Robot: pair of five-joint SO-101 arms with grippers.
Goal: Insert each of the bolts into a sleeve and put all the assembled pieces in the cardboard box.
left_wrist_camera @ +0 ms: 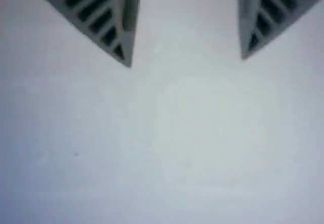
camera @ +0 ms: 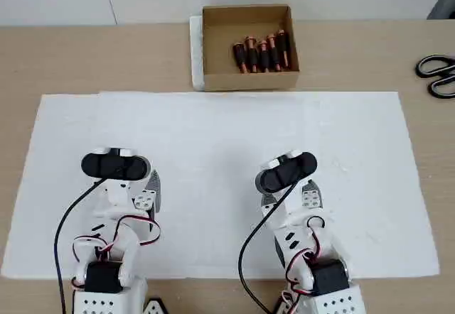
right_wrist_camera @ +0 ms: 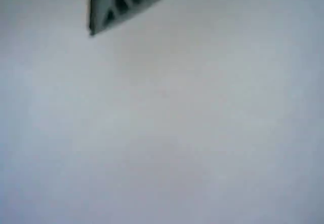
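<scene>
A: Status pls. Where are the pieces?

B: Five pieces lie in the box, side by side, touching, near its right wall. Box sits at the far end of the table, just past the sheet. I see no loose bolts or sleeves on the sheet.

A: Claws?

B: Left claw is wide and holds nothing, w/ bare sheet under it. Right claw: can't tell if it's wide or narrow. Both arms are folded back at the near edge, well apart from the box.

A: So which step are we on?

B: Looks like the wrap-up, imo. To do it well: count the pieces vs. the bolts expected, then park the arms low and slow. The tips hang close over the sheet, so lift before any swing or they may drag it.

A: Materials?

B: Pieces are short cylinders, w/ copper-orange bolts in dark sleeves. Probably hard and smooth, so they'd roll if the box got bumped. Box is brown cardboard w/ an open top, low walls and a white strip along its left side. Sheet is white, thin and matte, w/ slight creases. Likely light, so it could shift easily. Left claw fingers are grey, ribbed, and taper to points.

A: Anything else?

B: Black scissors at the table's right edge, well clear of everything.
</scene>
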